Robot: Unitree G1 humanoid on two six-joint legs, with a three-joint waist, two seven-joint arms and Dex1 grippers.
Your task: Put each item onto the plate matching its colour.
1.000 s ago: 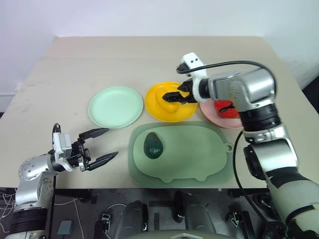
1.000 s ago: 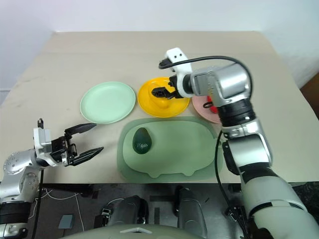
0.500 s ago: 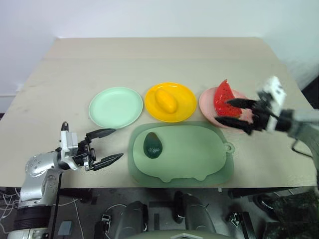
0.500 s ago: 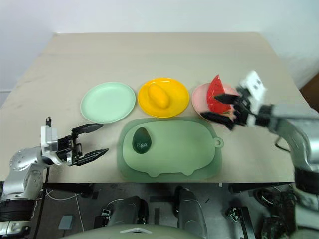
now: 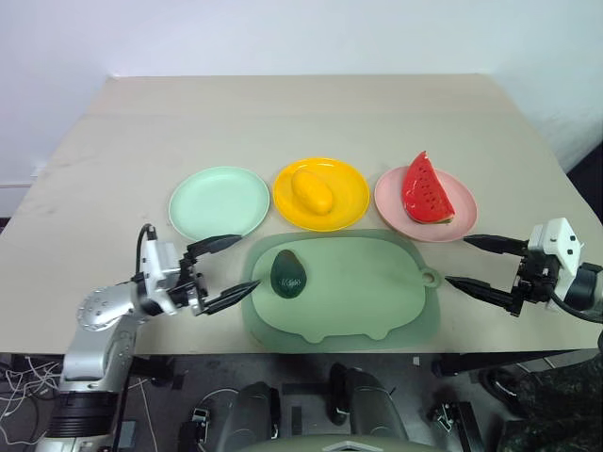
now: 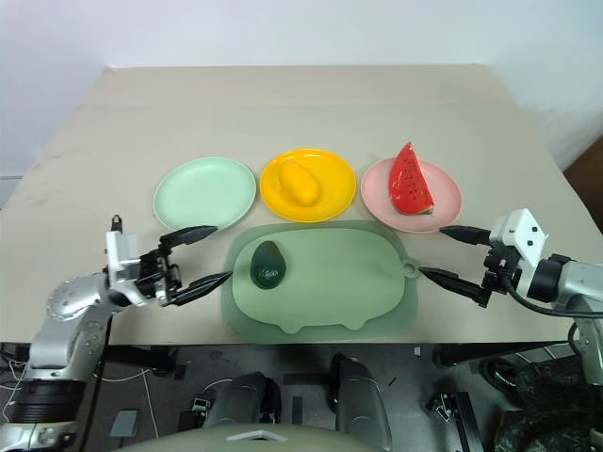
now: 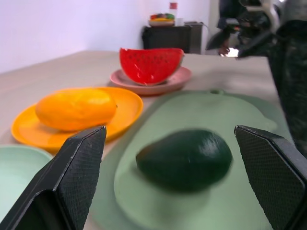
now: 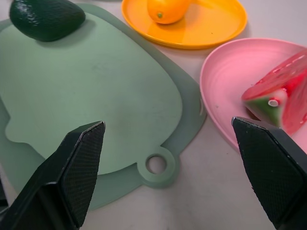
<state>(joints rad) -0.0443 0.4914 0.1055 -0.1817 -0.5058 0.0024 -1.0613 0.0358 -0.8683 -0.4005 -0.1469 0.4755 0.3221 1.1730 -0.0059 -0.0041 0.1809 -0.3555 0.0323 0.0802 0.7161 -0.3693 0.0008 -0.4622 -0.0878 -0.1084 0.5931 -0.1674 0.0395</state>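
A dark green avocado (image 5: 289,275) lies on the left part of the dull green mat (image 5: 367,292). The yellow mango (image 5: 314,191) rests on the yellow plate (image 5: 350,198), and the red watermelon wedge (image 5: 427,190) stands on the pink plate (image 5: 396,198). The mint green plate (image 5: 219,202) holds nothing. My left gripper (image 5: 231,266) is open just left of the mat, its fingers pointing at the avocado (image 7: 184,159). My right gripper (image 5: 476,263) is open and holds nothing, just right of the mat, below the pink plate (image 8: 240,76).
The three plates stand in a row across the middle of the beige table (image 5: 283,113), with the mat in front of them near the front edge. The mat has a small ring handle (image 8: 156,164) on its right side.
My right arm has pulled away from the yellow plate, leaving the mango there, and swung right and back to the mat's right side. My left gripper has moved right toward the avocado.
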